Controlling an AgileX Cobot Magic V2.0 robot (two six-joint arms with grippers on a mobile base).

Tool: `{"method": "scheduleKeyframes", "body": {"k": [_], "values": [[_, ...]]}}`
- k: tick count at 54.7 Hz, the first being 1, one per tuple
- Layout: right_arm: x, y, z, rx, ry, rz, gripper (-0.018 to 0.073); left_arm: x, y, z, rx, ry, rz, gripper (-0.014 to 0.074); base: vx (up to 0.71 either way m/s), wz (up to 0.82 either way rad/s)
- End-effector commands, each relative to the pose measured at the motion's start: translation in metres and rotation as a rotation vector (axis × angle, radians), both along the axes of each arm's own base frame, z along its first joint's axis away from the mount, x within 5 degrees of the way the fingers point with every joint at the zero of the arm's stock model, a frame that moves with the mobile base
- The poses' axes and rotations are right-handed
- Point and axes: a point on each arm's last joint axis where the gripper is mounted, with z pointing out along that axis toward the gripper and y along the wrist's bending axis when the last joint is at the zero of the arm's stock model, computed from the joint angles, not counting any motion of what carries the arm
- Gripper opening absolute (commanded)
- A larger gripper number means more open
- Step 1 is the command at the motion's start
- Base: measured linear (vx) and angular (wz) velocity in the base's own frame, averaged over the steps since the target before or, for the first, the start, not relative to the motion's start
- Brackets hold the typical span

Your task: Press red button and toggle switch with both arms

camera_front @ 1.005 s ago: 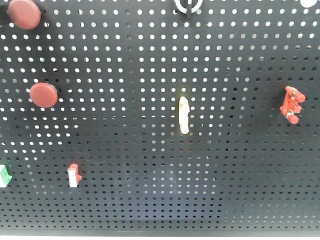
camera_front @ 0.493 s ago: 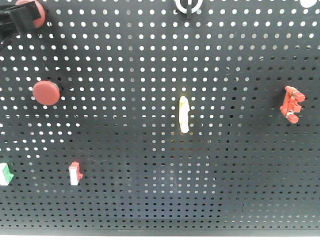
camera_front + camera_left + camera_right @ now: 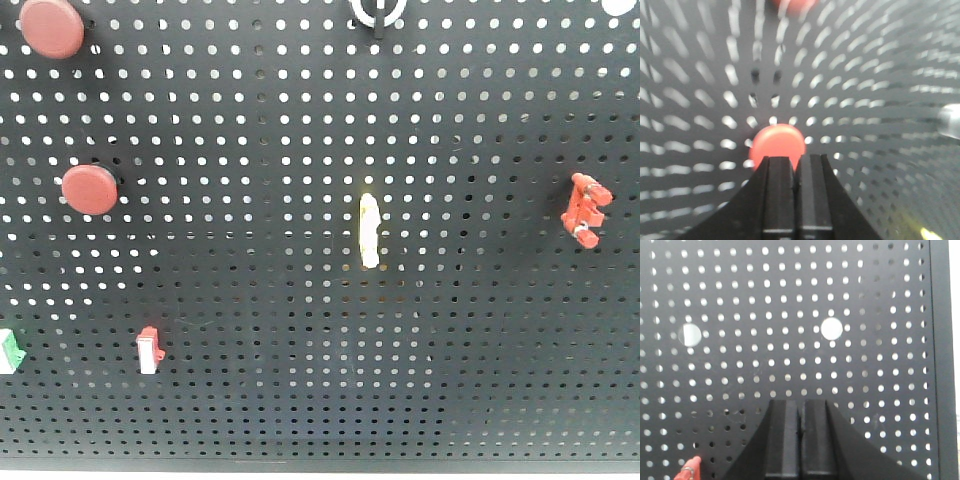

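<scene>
Both grippers are clenched, seemingly so the joined tips can poke: the left gripper (image 3: 795,162) sits just below the red button (image 3: 777,144) on the pegboard's (image 3: 300,120) left side, while the right gripper (image 3: 800,405) faces bare pegboard, up and right of the red switch (image 3: 689,467) near the pegboard's right edge.

In the front view we see the black perforated metal panel (image 3: 300,300) sharp and evenly lit. Its holes glow white from behind and are dimmer in the bottom rows. The left wrist view is smeared: holes stretch into streaks toward the edges, and the round red button (image 3: 777,143) looks soft and washed pale. The right wrist view is crisp, with a larger round hole (image 3: 831,328) blown out white.
</scene>
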Motion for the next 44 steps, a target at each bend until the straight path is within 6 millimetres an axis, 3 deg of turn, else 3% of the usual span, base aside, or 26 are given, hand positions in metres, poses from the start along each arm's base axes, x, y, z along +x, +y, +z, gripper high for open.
{"method": "scheduleKeyframes", "body": {"k": [1, 6, 13, 35, 44], "values": [[-0.003, 0.001, 0.016, 0.010, -0.106, 0.011, 0.0000, -0.019, 0.009, 0.006, -0.014, -0.114, 0.024, 0.0001, 0.00, 0.00], [0.004, 0.005, 0.017, -0.012, -0.100, 0.044, 0.0000, -0.025, 0.011, -0.002, -0.009, -0.109, 0.025, 0.0001, 0.00, 0.00], [0.018, 0.026, 0.030, -0.090, -0.129, 0.174, 0.0000, -0.028, 0.012, -0.006, -0.007, -0.103, 0.025, 0.0001, 0.00, 0.00], [0.067, 0.135, 0.086, -0.202, -0.188, 0.594, 0.0000, -0.029, 0.013, -0.005, -0.009, -0.108, 0.025, 0.0001, 0.00, 0.00], [0.084, 0.169, 0.089, -0.219, -0.114, 0.657, 0.0000, -0.029, 0.013, -0.005, -0.009, -0.107, 0.025, 0.0001, 0.00, 0.00]]}}
